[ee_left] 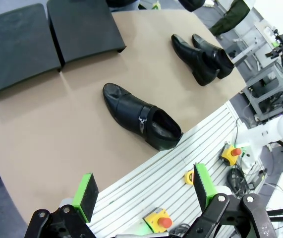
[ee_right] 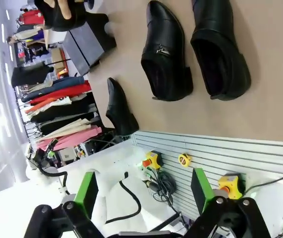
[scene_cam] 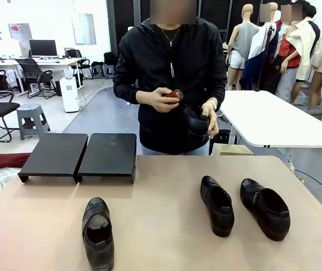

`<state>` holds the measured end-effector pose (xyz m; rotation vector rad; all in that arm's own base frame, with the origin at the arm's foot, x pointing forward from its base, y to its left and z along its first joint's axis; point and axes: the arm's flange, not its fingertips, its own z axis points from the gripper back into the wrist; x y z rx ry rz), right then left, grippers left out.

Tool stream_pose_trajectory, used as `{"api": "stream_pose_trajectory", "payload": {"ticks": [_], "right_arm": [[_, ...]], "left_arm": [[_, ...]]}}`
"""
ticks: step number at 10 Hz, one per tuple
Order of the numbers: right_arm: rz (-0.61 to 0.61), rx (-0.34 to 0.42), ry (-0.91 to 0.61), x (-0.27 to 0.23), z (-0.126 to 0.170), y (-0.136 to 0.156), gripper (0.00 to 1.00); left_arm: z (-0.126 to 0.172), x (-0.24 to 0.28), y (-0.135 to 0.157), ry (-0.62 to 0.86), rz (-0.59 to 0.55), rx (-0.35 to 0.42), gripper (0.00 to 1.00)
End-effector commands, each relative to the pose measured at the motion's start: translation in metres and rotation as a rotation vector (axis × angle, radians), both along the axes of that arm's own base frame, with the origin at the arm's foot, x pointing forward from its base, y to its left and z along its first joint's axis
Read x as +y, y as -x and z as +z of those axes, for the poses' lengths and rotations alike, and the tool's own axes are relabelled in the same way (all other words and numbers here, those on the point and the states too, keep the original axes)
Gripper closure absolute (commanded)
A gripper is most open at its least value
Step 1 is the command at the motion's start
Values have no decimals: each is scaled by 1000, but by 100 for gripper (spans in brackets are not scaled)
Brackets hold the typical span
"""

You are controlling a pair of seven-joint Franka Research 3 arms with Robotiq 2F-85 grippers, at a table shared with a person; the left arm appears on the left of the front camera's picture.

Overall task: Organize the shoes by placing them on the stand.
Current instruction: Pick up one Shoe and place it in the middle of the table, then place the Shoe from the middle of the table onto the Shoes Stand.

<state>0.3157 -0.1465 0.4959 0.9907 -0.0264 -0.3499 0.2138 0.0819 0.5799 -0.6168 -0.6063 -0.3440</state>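
We see the stand (scene_cam: 79, 153) at the bench's (scene_cam: 161, 186) far-left corner: two flat, slanted, matte-black panels set side by side. A lone shoe (scene_cam: 97, 234) lies at the near edge, left of the middle, its toe pointing toward the stand. A second shoe (scene_cam: 217, 204) and a third shoe (scene_cam: 265, 209) lie side by side toward the right edge, toes to the far side, well apart from the stand. All are smooth black leather with rounded toes and a strap across the top. Beyond the far edge a person holds the fourth shoe (scene_cam: 197, 123) in one hand (scene_cam: 210, 116) and a small brown brush (scene_cam: 175, 94) in the other. Our left claw (ee_left: 143, 193) and right claw (ee_right: 143, 191) hang open and empty, green pads apart, over a ribbed metal plate (ee_left: 146, 183) just off the bench's near edge.
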Motion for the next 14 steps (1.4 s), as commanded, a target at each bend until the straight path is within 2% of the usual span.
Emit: {"api": "stream_pose_trajectory", "payload": {"ticks": [1, 10, 11, 12, 13, 14], "right_arm": [[4, 28, 0, -12, 6, 4, 0], [4, 28, 0, -12, 6, 4, 0], [4, 28, 0, -12, 6, 4, 0], [4, 28, 0, -12, 6, 4, 0], [4, 28, 0, -12, 6, 4, 0], [4, 28, 0, -12, 6, 4, 0]], "left_arm": [[0, 1, 0, 15, -22, -12, 0], [0, 0, 0, 0, 0, 0, 0], [26, -31, -25, -38, -24, 84, 0], [49, -96, -56, -28, 150, 309, 0], [42, -166, -69, -82, 159, 431, 0], [17, -230, -78, -165, 154, 568, 0]]}}
